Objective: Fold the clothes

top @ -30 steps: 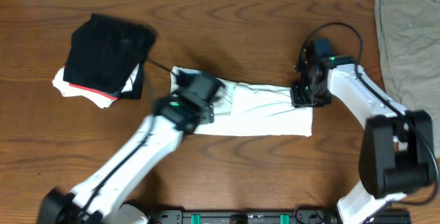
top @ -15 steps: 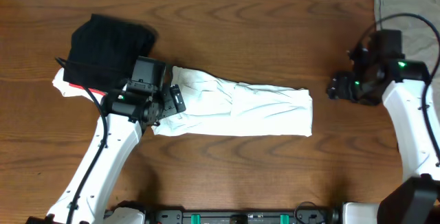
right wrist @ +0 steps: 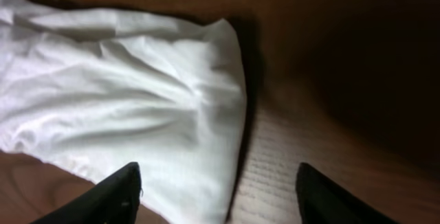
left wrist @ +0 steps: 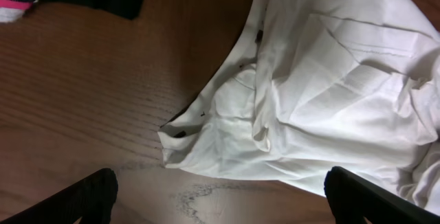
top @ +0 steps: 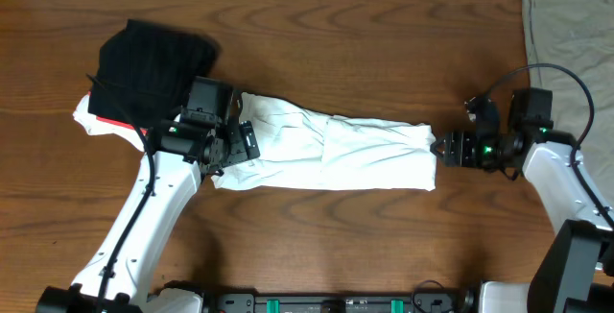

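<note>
Dark wood bench (top: pixel 317 25) underneath it all. At far left, black folded garment (top: pixel 153 68), no part of the job. Just right of that, left pincer (top: pixel 240 146), spread wide, pinching nothing, poised over the rumpled left end of the white T-shirt (top: pixel 336 155). Lies already folded into a long narrow band, long axis running left to right across the middle of the bench, between the two arms. At its right short edge, right pincer (top: pixel 446 148), also spread and empty, tips just beside the cloth and pointing along the band toward the left. Each end nearest its own arm, so probably one end to be pinched per side, then one brought over the other across the long axis. Far right, olive-grey cloth (top: pixel 566 54), well apart.
</note>
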You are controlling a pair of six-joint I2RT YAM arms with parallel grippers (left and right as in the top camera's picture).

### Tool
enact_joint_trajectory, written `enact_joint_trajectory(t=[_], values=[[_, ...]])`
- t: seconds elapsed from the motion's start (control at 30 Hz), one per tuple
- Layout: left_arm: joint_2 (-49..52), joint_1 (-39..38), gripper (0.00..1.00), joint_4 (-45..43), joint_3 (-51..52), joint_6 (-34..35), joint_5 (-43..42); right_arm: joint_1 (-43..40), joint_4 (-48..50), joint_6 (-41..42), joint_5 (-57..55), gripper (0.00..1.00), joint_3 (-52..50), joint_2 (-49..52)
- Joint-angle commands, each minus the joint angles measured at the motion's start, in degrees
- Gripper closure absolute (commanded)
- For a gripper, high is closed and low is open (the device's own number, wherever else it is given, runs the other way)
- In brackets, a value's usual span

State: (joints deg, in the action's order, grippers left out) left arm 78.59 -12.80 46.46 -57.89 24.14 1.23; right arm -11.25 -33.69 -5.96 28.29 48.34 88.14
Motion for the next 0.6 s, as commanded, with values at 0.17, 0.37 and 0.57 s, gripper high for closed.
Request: enact_joint_trajectory(t=[0.17, 0.37, 0.57], values=[[1.7, 0.3, 0.02, 0.2, -0.3, -0.6, -0.4, -0.2, 12.4, 3.1, 8.8, 0.40, -8.3, 0.4], [2.3, 0.3, 0.02, 0.3, -0.3, -0.6, -0.4, 0.7, 18.9, 4.9, 8.2, 0.42, -12.1, 0.4], [2.3, 0.3, 0.02, 0.3, -0.3, -0.6, -0.4, 1.8, 22.6, 6.8, 7.9, 0.44, -13.7, 0.4]])
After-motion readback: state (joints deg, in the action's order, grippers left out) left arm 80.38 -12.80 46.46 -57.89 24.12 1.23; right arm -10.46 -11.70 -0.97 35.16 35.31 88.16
